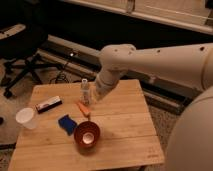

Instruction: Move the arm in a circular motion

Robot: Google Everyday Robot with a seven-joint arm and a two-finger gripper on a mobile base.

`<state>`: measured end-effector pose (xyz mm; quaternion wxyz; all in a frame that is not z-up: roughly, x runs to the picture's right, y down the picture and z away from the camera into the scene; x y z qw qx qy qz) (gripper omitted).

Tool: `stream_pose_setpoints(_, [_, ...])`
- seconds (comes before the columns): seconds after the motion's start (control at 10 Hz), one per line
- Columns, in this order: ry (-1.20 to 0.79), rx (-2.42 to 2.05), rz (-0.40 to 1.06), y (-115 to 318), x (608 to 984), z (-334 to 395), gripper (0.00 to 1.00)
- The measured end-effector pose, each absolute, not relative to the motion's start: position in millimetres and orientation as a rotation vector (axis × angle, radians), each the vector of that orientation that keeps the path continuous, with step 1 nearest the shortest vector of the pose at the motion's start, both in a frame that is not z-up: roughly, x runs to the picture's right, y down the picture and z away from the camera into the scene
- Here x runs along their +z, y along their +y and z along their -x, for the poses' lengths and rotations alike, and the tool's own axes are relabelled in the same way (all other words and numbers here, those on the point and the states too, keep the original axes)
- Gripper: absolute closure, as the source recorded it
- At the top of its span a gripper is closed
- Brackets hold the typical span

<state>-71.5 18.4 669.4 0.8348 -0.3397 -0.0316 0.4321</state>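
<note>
The cream-white arm [150, 60] reaches in from the right. It bends at a bulbous joint [117, 56] and tapers down to the wrist [102, 86] over the back middle of the wooden table [125, 125]. The gripper [93, 98] hangs at the wrist's end, high over the table. It is right beside a small clear bottle [85, 90] and well above and to the right of an orange object [83, 108].
On the table lie a blue sponge [66, 124], a reddish bowl [87, 135], a white cup [26, 118] and a dark snack bar [48, 104]. An office chair [20, 55] stands at the left. Cables lie on the floor behind the table. The robot's body [192, 140] fills the right.
</note>
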Motion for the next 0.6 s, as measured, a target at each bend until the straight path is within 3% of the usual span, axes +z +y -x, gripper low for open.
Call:
stream_pose_setpoints(0.4, [-0.315,0.804,0.674,-64.2,692.8,165.5,1.00])
stream_pose_setpoints(0.6, [-0.359,0.848,0.627,-104.8,718.6,168.5,1.00])
